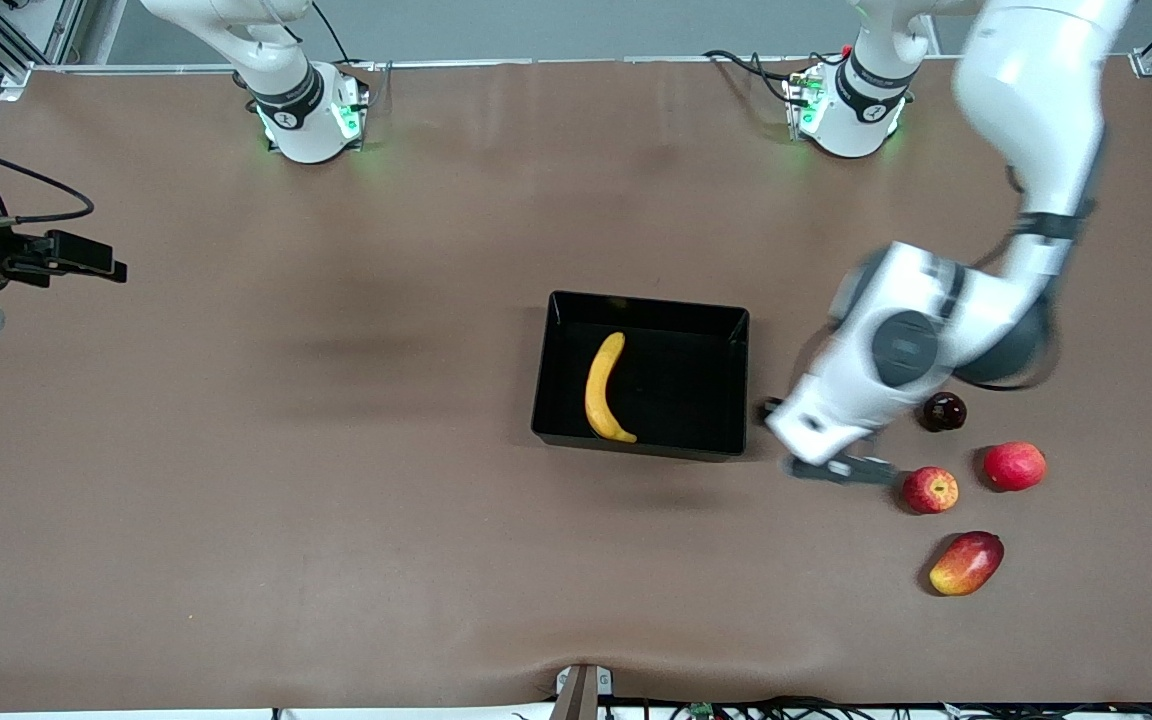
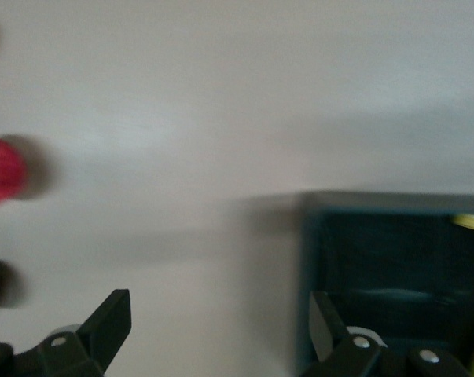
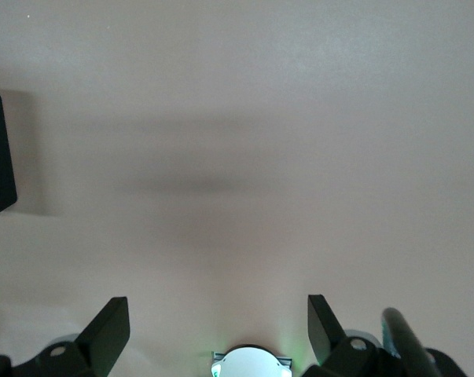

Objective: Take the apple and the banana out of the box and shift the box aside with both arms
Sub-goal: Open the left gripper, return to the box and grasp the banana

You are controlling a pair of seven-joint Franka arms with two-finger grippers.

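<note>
No legible writing or brand marks on any item. Nearest the front camera lies the mango (image 1: 967, 563); then the apple (image 1: 930, 490) and a larger red fruit (image 1: 1014, 466). The left gripper (image 1: 816, 446), fingers apart and empty, hovers between the apple and the black bin (image 1: 734, 382); its fingertips are blurred. The banana (image 1: 605, 388) lies inside the bin. The right gripper (image 3: 218, 330), fingers apart, waits at the right arm's end, cut off in the front view.

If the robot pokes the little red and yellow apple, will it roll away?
Probably a bit. The apple looks round and sits loose on the flat table, so a sideways push could send it rolling. Its skin looks smooth and shiny, so it might slip. The open left tool hangs close beside it.
</note>
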